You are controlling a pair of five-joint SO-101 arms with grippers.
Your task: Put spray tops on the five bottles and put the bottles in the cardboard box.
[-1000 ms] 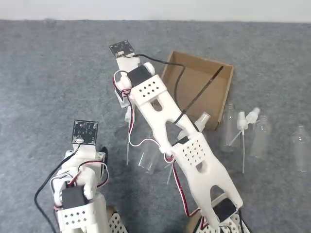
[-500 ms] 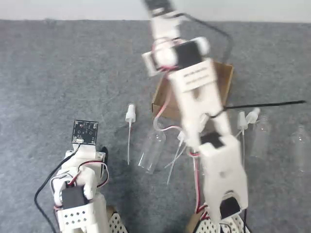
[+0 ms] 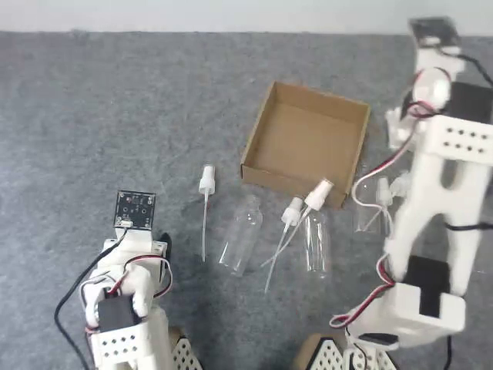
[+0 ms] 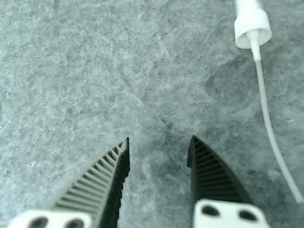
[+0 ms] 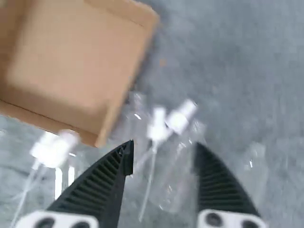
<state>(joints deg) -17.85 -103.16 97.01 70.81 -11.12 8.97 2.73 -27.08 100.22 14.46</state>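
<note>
Underneath, grey carpet (image 3: 92,100); left gripper (image 4: 160,139) parted, empty; right gripper (image 5: 164,144) parted, empty.

Brown cardboard box (image 3: 308,135), clear bottles (image 3: 241,239), white spray tops (image 3: 206,182) — on mottled grey carpet (image 3: 92,100) (left tool (image 4: 159,140) black, ribbed)

You can read no text, label, number or sign in any view. The board (image 3: 135,210) on the left wrist bears tiny marks, too small for you to make out.
</note>
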